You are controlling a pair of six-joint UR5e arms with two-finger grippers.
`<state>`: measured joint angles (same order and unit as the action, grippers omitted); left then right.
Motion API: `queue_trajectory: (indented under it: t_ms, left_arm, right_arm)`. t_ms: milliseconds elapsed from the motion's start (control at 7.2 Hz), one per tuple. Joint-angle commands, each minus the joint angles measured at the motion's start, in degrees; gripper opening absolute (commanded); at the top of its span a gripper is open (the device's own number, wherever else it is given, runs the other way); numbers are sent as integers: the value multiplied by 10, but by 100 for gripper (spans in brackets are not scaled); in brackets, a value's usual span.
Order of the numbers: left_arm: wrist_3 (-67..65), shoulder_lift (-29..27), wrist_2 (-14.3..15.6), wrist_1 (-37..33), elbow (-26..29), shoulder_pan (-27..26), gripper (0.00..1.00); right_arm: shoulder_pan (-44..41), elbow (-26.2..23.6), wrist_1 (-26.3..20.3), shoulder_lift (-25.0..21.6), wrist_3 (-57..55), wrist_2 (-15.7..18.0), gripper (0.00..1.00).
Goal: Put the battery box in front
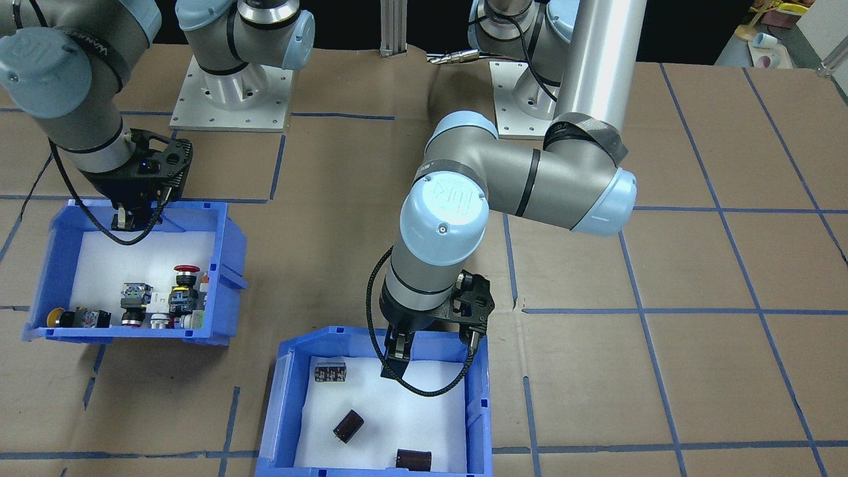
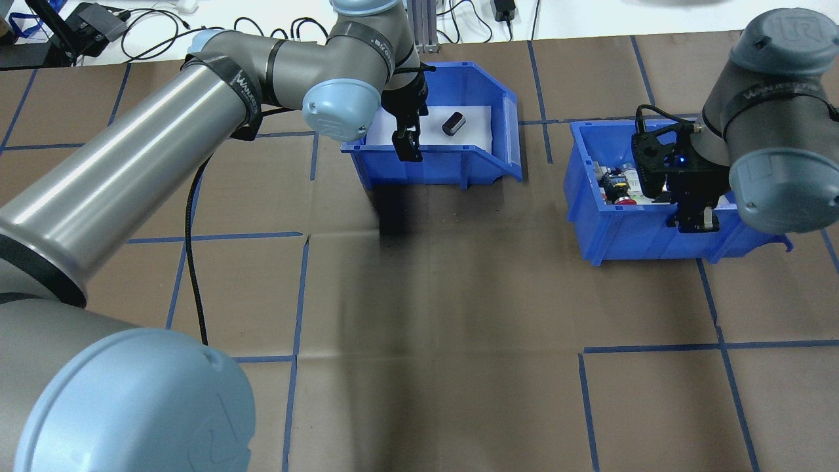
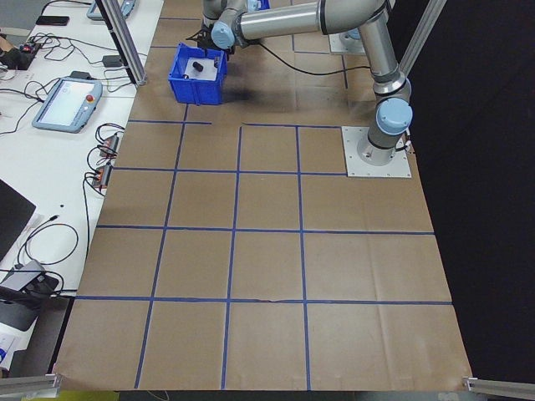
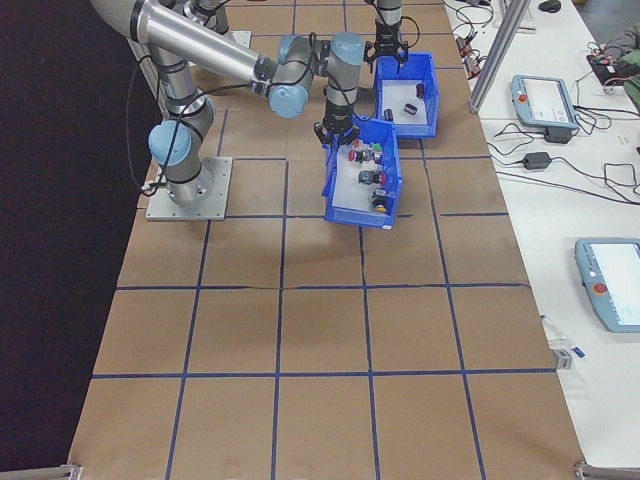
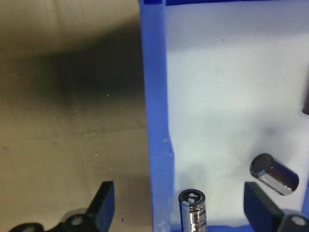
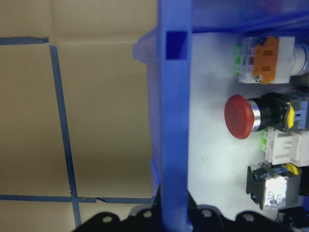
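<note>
The battery box (image 1: 480, 397) is a blue bin with a white liner, and three dark cylindrical batteries (image 1: 348, 424) lie loose in it. In the overhead view the battery box (image 2: 459, 167) stands at the far middle of the table. My left gripper (image 1: 397, 351) is open and straddles the box's wall nearest the robot. In the left wrist view one finger is outside the blue wall (image 5: 155, 121) and one is inside, next to a battery (image 5: 192, 210). My right gripper (image 2: 693, 219) is shut on the near wall of the bin of push-buttons (image 2: 629, 242).
The push-button bin (image 1: 232, 265) is held in the air near the battery box, closer to the robot. Brown cardboard with blue tape lines (image 2: 432, 295) covers the table. Cables and devices lie beyond the far edge (image 2: 98, 26).
</note>
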<state>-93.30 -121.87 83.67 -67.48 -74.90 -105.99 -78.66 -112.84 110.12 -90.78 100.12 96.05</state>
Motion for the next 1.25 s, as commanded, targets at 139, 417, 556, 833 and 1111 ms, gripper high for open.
queue_trajectory:
  t_ms: [139,417,556,833,1111]
  left_arm:
    - [287,99,16,-146,-1,35,98]
    - [493,165,20,-230,-23,53,99]
    - [581,206,20,-259,-45,72,99]
    - [810,297,20,-274,-115,97,99]
    - [968,383,21,-272,-201,99,99]
  right_arm:
    - [-51,-59,2,-56,-52,0,6]
    - [-129,-63,2,-60,-139,7,6]
    - [-169,-63,2,-60,-182,8,6]
    - [-267,-62,4,-57,-276,9,6]
    - [-353,-62,69,-44,-364,9,6]
